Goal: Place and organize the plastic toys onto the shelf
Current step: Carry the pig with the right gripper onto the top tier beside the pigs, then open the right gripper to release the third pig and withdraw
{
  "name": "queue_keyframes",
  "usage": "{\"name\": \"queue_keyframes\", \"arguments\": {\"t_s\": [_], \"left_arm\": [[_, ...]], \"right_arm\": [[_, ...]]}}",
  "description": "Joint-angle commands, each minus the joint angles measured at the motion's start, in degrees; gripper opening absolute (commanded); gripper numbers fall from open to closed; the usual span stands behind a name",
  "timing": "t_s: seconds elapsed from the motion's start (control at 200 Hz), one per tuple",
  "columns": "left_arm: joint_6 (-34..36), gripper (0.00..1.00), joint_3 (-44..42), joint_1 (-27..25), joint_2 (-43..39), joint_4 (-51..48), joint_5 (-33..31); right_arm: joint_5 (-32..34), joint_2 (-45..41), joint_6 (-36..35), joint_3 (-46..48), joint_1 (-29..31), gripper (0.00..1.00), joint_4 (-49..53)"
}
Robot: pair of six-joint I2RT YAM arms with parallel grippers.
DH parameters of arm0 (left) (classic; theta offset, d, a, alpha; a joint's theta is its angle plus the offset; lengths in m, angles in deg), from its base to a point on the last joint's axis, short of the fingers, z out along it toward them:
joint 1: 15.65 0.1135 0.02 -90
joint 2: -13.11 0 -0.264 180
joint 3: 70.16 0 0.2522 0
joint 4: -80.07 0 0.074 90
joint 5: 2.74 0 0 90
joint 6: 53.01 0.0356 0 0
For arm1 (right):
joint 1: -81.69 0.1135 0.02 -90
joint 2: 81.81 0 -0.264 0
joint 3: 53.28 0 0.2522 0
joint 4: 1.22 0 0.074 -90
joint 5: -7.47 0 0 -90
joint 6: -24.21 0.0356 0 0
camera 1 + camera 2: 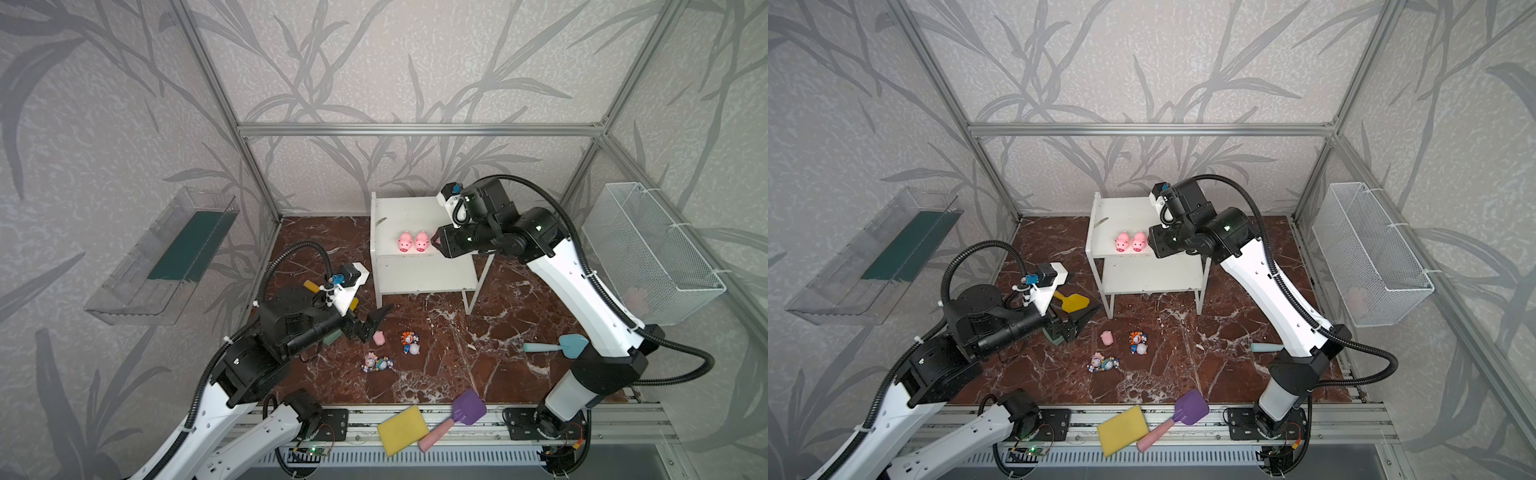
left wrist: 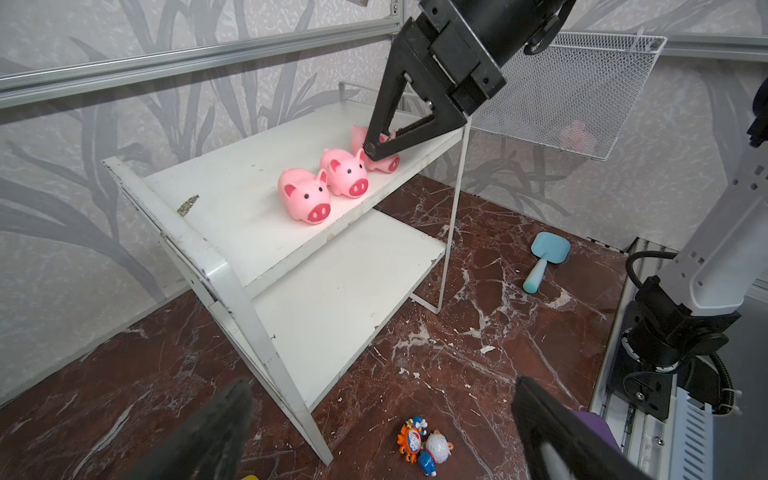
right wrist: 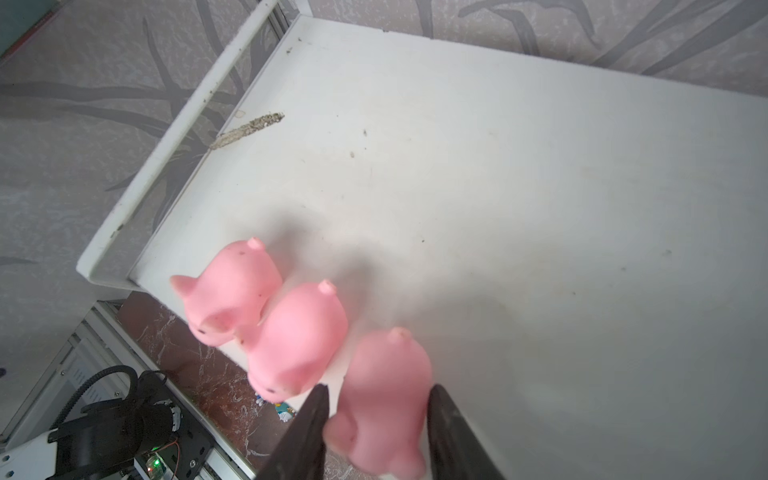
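The white shelf (image 1: pixel 411 208) stands at the back of the floor. Two pink pigs (image 1: pixel 404 242) (image 1: pixel 422 241) sit side by side at the front of its top board. A third pig (image 3: pixel 386 399) rests beside them between the fingers of my right gripper (image 3: pixel 378 388). The fingers stand slightly apart from the pig's sides, so this gripper is open. A fourth pig (image 1: pixel 378 337) lies on the floor just ahead of my open, empty left gripper (image 1: pixel 376 324). Two pairs of small figurines (image 1: pixel 409 343) (image 1: pixel 376 363) lie nearby. The lower board (image 2: pixel 353 291) is bare.
A blue shovel (image 1: pixel 557 345) lies on the floor at the right. A purple shovel (image 1: pixel 465 409) and a yellow sponge (image 1: pixel 402 430) rest on the front rail. A yellow shovel (image 1: pixel 1073 301) lies under the left arm. A wire basket (image 1: pixel 648 249) hangs right, a clear tray (image 1: pixel 166 257) left.
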Motion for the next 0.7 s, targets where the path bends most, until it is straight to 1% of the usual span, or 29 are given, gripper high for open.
{"name": "queue_keyframes", "arguments": {"t_s": [0.0, 0.115, 0.265, 0.345, 0.465, 0.5, 0.59, 0.695], "left_arm": [[1.5, 0.99, -0.5, -0.1, -0.3, 1.0, 0.0], [1.6, 0.99, -0.7, 0.0, -0.4, 1.1, -0.1], [1.5, 0.99, -0.9, 0.1, -0.5, 1.2, -0.1], [1.4, 0.99, -1.1, 0.2, -0.6, 1.2, -0.2], [1.4, 0.99, -1.2, 0.2, -0.7, 1.4, -0.1], [1.3, 0.99, -1.2, 0.1, -0.7, 1.4, -0.1], [1.1, 0.99, -1.2, 0.2, -0.7, 1.3, -0.1], [1.0, 0.99, -1.4, 0.1, -0.9, 1.1, -0.4]], "right_arm": [[1.4, 0.1, -0.5, -2.1, -0.2, 0.48, 1.4], [1.6, 0.2, -0.8, -3.3, -0.2, 0.52, 1.8], [3.0, 0.4, -2.0, -6.5, -0.2, 0.53, 3.3], [4.4, 0.1, -2.9, -8.4, -0.2, 0.54, 4.6], [7.4, -0.7, -4.5, -8.7, -0.2, 0.55, 6.0], [8.4, -0.8, -5.0, -8.6, -0.2, 0.54, 6.3], [9.4, -1.1, -6.0, -7.9, -0.3, 0.47, 6.5], [7.6, -2.1, -7.3, -6.7, -0.2, 0.39, 5.2]]}}
